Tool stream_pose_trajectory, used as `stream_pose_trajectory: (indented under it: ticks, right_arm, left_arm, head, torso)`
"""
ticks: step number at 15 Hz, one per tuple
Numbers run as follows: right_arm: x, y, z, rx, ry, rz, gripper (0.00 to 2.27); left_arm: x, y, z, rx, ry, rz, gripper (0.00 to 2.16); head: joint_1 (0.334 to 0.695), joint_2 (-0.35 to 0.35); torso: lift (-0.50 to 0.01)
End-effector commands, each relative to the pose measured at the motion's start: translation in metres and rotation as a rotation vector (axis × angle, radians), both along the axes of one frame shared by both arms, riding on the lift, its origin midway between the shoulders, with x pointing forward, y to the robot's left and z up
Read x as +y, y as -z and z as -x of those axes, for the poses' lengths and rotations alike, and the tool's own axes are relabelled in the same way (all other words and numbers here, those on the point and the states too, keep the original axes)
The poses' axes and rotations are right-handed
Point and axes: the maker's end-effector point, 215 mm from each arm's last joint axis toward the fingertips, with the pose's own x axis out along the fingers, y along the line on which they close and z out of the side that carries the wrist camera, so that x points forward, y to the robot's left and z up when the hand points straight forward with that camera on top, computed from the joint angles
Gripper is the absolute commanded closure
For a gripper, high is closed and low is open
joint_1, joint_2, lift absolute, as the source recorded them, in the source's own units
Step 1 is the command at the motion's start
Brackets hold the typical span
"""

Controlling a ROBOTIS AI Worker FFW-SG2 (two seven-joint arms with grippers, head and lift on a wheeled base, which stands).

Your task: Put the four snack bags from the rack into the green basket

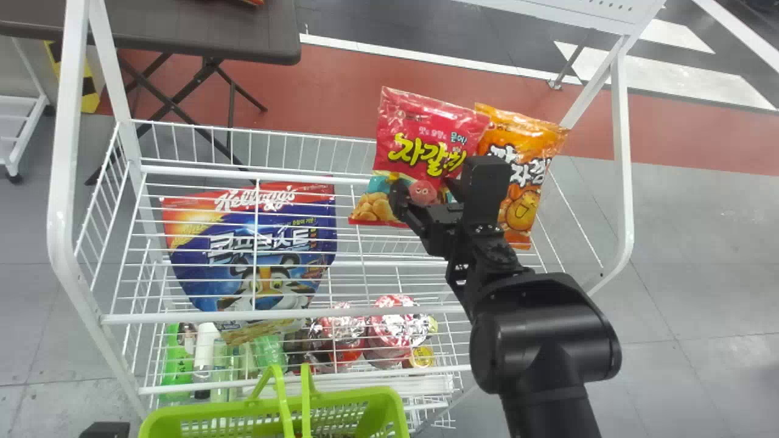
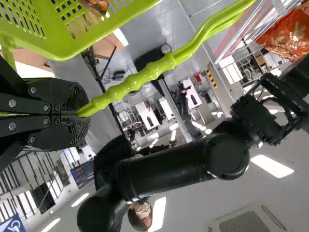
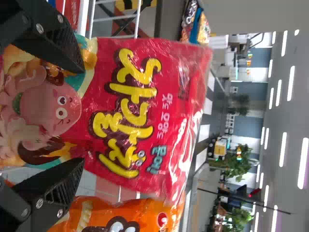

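A white wire rack holds a shiny red snack bag between the right gripper's widely parted fingers, and a half-hidden orange one. The left gripper grips the green plastic basket's handle; basket and packet inside are cut off.

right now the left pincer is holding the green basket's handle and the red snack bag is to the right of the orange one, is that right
Not quite: the red snack bag is to the left of the orange one, as the head view shows. The left pincer does hold the green basket's handle.
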Motion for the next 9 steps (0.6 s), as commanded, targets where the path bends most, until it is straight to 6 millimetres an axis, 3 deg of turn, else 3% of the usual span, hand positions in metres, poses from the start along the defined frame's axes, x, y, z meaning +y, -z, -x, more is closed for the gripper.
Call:
stream_pose_trajectory:
  ticks: [1,5,9]
  right_arm:
    - [0.0,-0.001,0.008,-0.029,-0.014,-0.033,2.02]
    - [0.01,-0.03,0.026,-0.124,-0.047,-0.04,2.08]
    - [0.004,-0.04,0.043,-0.152,-0.056,-0.046,2.1]
  left_arm:
    - [0.001,0.0,-0.001,0.003,-0.003,0.002,2.11]
    - [0.0,-0.002,0.0,0.014,0.0,0.009,2.11]
    - [-0.001,-0.002,0.002,0.014,0.004,0.007,2.11]
  head:
    - [0.695,-0.35]
    - [0.695,-0.35]
    - [0.695,-0.35]
  torso:
    - [-0.006]
    - [-0.006]
    - [-0.006]
